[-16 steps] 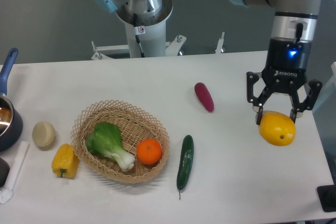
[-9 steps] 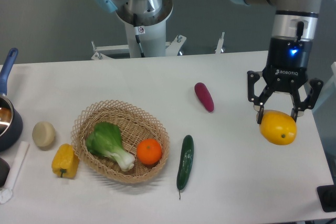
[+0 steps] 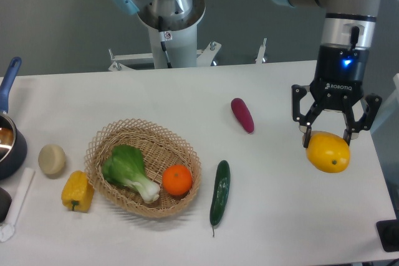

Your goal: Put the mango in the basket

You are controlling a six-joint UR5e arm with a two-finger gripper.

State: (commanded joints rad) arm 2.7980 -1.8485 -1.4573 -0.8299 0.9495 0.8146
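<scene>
The mango (image 3: 328, 154), a glossy yellow-orange oval with a small dark spot, is held in the air above the right side of the table. My gripper (image 3: 327, 139) holds it at a slant, and its fingers (image 3: 305, 137) clasp the fruit's upper half from both sides. The woven wicker basket (image 3: 100, 139) sits at the left-centre of the table, far to the left of the gripper. Inside it are a green bok choy (image 3: 129, 170) and a round orange (image 3: 177, 179).
A green cucumber (image 3: 219, 192) lies just right of the basket, and a purple sweet potato (image 3: 242, 114) lies further back. A yellow bell pepper (image 3: 77, 191) and a pale potato (image 3: 52, 159) sit left of the basket. A blue-handled pot (image 3: 7, 142) is at the left edge.
The gripper and the mango edged slightly right, then back left by a few pixels, moving together. Everything else stayed where it was.
</scene>
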